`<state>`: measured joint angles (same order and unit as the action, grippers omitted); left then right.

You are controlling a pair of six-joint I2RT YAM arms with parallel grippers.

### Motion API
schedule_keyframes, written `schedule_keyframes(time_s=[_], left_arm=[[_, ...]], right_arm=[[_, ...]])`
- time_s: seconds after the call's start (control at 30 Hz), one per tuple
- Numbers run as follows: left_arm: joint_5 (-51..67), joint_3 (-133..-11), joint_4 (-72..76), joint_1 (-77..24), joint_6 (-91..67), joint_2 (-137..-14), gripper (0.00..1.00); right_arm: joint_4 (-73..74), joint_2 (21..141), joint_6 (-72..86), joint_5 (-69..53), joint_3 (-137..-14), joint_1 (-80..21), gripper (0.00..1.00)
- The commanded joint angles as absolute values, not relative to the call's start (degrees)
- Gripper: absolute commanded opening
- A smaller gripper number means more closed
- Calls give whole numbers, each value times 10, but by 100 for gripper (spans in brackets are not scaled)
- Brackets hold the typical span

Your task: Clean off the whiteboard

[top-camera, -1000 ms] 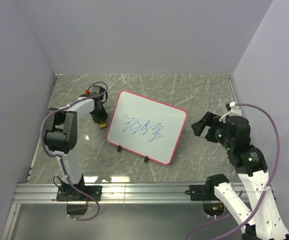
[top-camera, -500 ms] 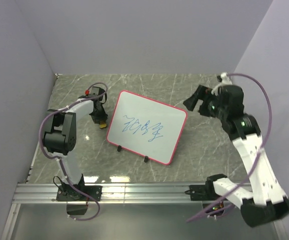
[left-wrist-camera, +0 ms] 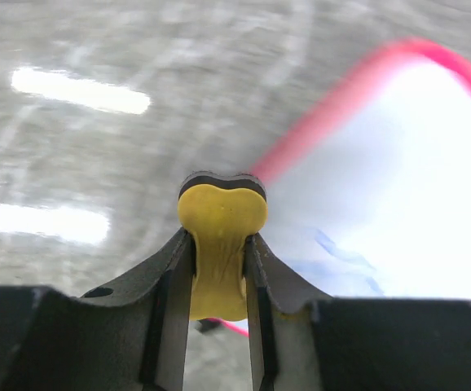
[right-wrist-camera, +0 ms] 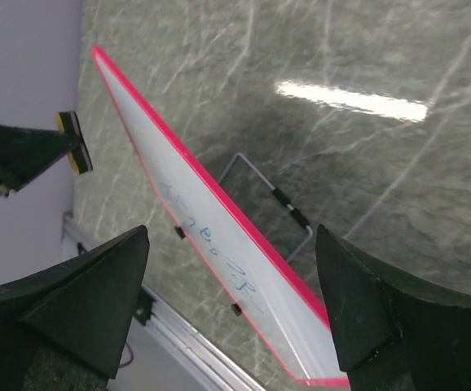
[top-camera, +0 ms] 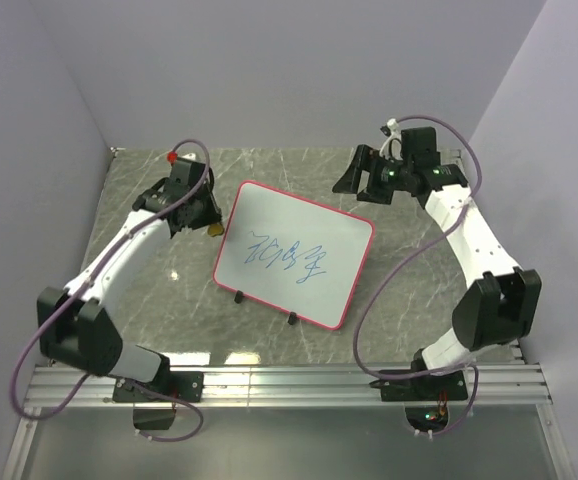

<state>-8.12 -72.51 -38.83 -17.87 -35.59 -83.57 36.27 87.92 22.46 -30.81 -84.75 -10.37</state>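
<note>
1. Grey marbled worktop, and the whiteboard sits right at its centre, propped at a tilt, its red-pink rim skewed against the worktop's edges.
2. Blue scribbles run across the middle of the board, unwiped.
3. Two small black feet show along the board's near rim, at 6 o'clock. From the right wrist view, a thin wire stand props the board from behind.
4. Over to the left tool, at the board's 10 o'clock. It is pinching a small eraser, yellow with a black face, and the fingers are pressed hard into its sides.
5. That eraser hangs just beside the rim about halfway along the left side. Whether it is touching the board, I cannot tell.
6. Now the right tool, at the board's 1 o'clock. Its jaws are spread wide with nothing between them, and it is clear of the rim, above bare worktop.
7. The right wrist view looks down between those spread fingers and catches the board nearly edge-on.
</note>
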Motion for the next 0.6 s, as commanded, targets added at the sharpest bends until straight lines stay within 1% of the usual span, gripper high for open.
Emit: schedule_keyframes(time_s=[0.0, 0.17, 0.37, 0.43, 0.47, 0.57], left_arm=[[-59, -735, -407, -224, -361, -782, 1], [-14, -685, -365, -306, -370, -747, 0], [-11, -654, -312, -409, -384, -749, 0], [-18, -656, -300, -435, -383, -759, 0], [-22, -660, -292, -463, -378, -775, 0], [-44, -678, -277, -516, -363, -816, 0]], right_arm=[[309, 898, 225, -416, -852, -102, 89], [298, 945, 231, -473, -865, -119, 88], [300, 966, 223, -471, -860, -144, 84], [301, 971, 220, -468, -856, -153, 81], [306, 976, 216, -469, -854, -156, 79], [313, 982, 209, -464, -849, -163, 69]])
